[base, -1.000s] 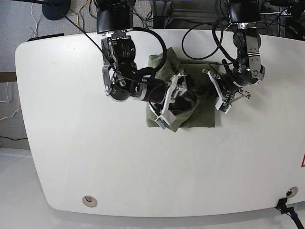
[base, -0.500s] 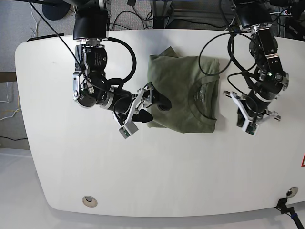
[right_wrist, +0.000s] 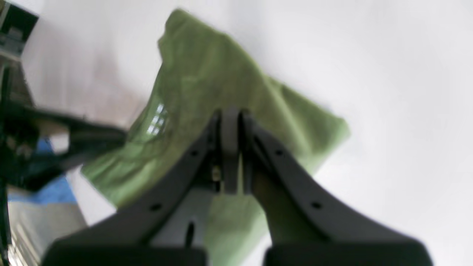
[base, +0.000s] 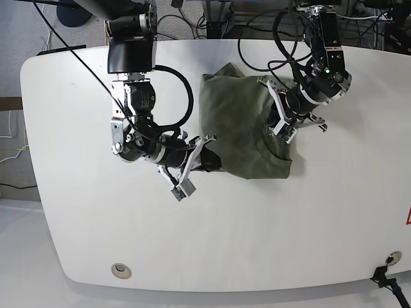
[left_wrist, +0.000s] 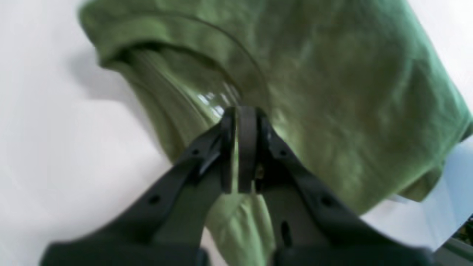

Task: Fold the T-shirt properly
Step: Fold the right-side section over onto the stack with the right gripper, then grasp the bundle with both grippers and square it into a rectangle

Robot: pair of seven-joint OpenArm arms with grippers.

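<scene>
Against the base view of half a second ago, I see the left gripper (base: pixel 281 126) has come in from well off the shirt's 3 o'clock edge and now sits over the collar area. The right gripper (base: pixel 204 160) has stayed at the shirt's 7 o'clock corner, its arm swung slightly lower. A second ago the right one was working over the middle of the cloth, the left at its 3 o'clock edge.

The T-shirt (base: pixel 237 122) lies folded into a rough rectangle on the white table (base: pixel 96 224), just past centre toward 12 o'clock. It is olive green, the ribbed neck facing 3 o'clock, with one corner at 11 o'clock sticking out in a small flap and the 6 o'clock hem a little uneven.

On the left wrist camera, the fingers (left_wrist: pixel 247 147) are pressed together with no gap, tips at the collar and its white label print; I cannot tell whether any cloth is pinched between them. On the right wrist camera, the fingers (right_wrist: pixel 230 147) are likewise closed tight over the shirt's edge, and again I cannot see fabric caught between them. Both wrist views are blurred.

Around the table, black cables (base: pixel 173 77) loop from the arms across the surface near 11 and 1 o'clock. The left arm's wrist covers part of the collar in the base view.
</scene>
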